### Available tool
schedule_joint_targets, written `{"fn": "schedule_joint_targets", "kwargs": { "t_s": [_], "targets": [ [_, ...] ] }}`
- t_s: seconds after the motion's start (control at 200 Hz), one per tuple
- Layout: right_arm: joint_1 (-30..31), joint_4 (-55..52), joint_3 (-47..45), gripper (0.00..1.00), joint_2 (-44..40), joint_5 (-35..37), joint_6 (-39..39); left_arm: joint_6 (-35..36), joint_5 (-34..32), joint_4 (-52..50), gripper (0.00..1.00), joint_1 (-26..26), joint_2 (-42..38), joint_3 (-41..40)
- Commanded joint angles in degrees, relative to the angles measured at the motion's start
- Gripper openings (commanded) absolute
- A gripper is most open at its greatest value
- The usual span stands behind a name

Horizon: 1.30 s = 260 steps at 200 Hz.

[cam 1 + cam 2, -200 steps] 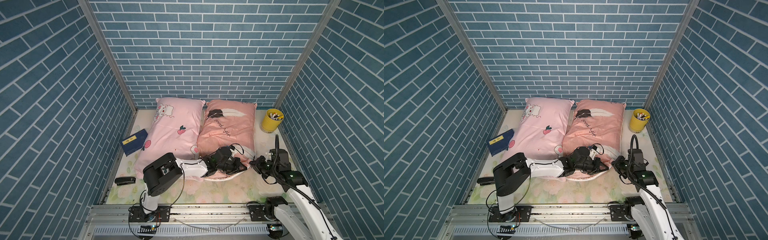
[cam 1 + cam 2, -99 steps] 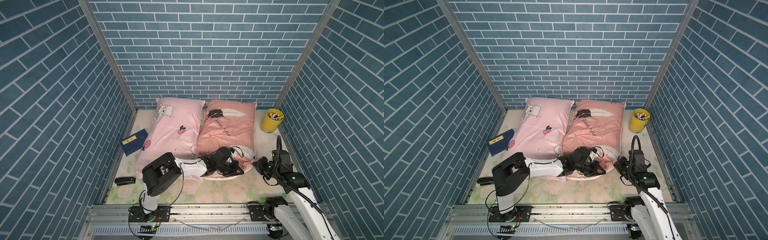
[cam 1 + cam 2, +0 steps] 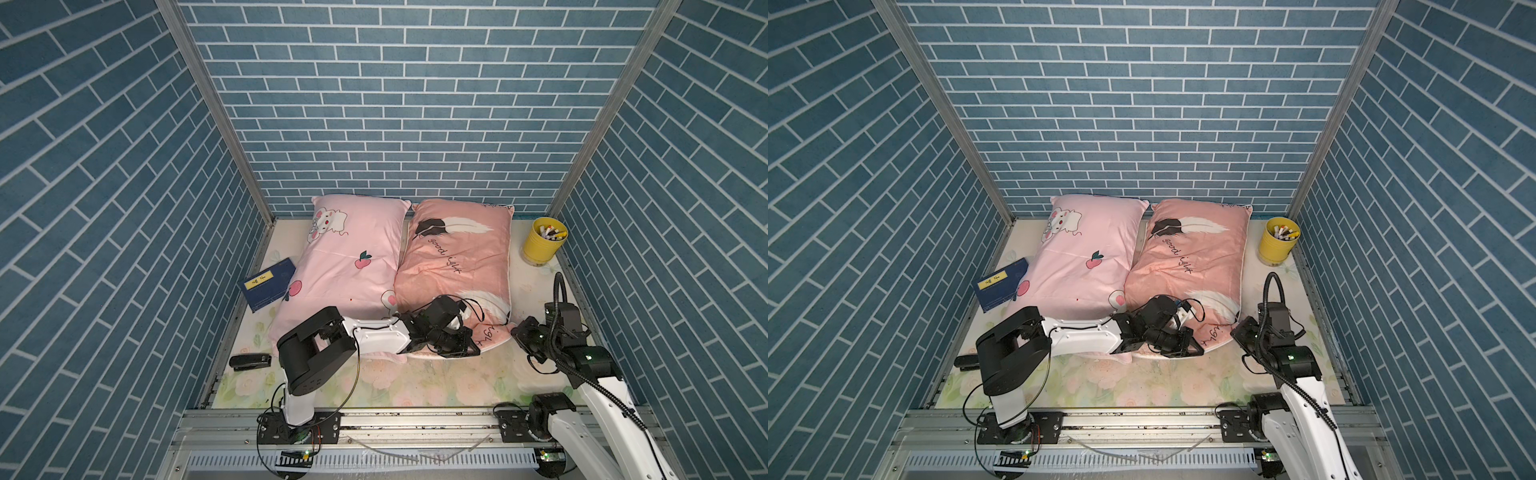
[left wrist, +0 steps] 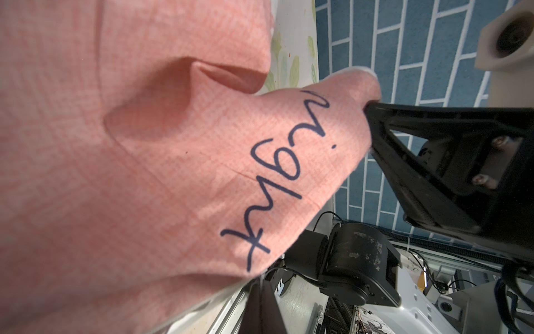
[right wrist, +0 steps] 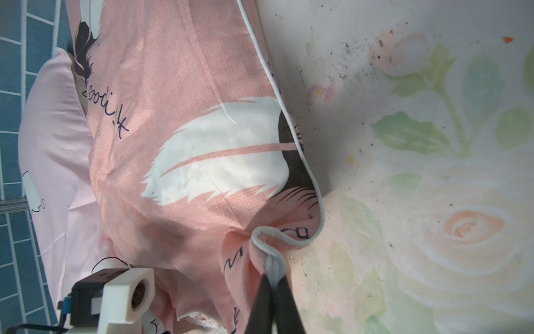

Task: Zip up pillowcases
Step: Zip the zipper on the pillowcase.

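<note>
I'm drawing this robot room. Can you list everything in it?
bunny pillowcase: one, light pink, back left
feather pillowcase: one, salmon pink, touching its right side
book: one, dark blue, by left wall
stapler: one, black, near-left edge
cup: one, yellow, pens inside, back right
tablecloth: one, pale floral, under everything
walls: three, blue brick, around
left claw: one, black, shut on feather pillowcase's near edge
right claw: one, black, pinching its near-right corner piping

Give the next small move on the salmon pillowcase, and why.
Probably slide the left gripper along the near edge away from the right gripper, which is shut on the piped corner of the salmon pillowcase. The seam left of the left gripper looks open; what the left holds is hidden.
</note>
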Motion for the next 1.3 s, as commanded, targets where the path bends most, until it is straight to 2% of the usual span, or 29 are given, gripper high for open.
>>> {"fn": "schedule_joint_targets", "kwargs": {
  "t_s": [0.0,0.285,0.785,1.295],
  "targets": [
    [-0.67,-2.53,2.86,0.0,-0.23,4.7,-2.25,2.06,1.13,-2.76,0.0,0.35,-1.62,-1.14],
    [-1.98,-3.41,2.97,0.0,0.3,8.32,-4.7,2.2,1.36,-3.02,0.0,0.37,-2.3,-2.87],
    [-6.59,-0.35,3.39,0.0,2.19,8.25,-8.16,5.31,0.35,-7.72,0.0,0.38,-2.55,-3.14],
    [-7.87,2.34,5.42,0.0,4.5,10.99,-11.3,6.36,-0.35,-9.8,0.0,0.94,-4.5,-5.44]
  ]
}}
